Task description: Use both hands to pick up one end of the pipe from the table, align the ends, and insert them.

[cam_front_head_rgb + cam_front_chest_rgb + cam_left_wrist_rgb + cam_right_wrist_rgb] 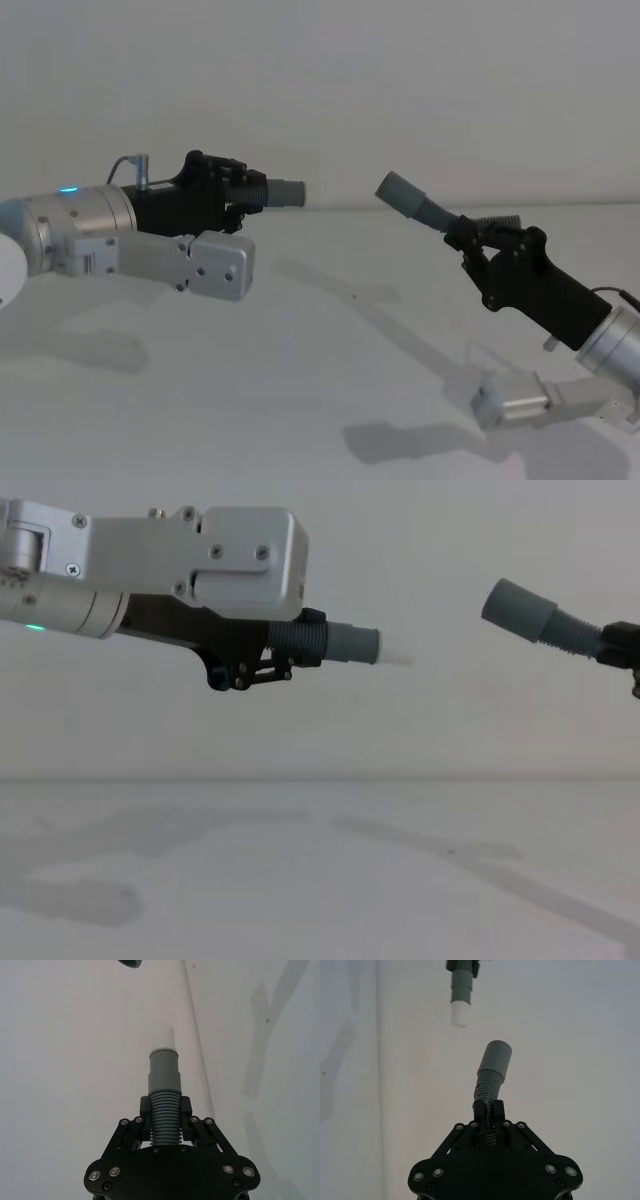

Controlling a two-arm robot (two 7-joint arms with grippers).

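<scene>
My left gripper (243, 192) is shut on the ribbed part of the straight pipe piece (275, 191), held in the air above the table (330, 350). Its grey cuff (350, 643) with a whitish tip (398, 658) points right. My right gripper (470, 232) is shut on the bent pipe piece (425, 208), whose cuff (400, 191) points up and left toward the other end. A gap separates the two ends, and the bent piece's cuff (518, 610) sits slightly higher. In the wrist views, the left gripper (165, 1110) clamps the straight piece (164, 1080) and the right gripper (488, 1110) clamps the bent piece (493, 1067).
The white table (300, 880) carries only the arms' shadows. A plain white wall (330, 90) rises behind it.
</scene>
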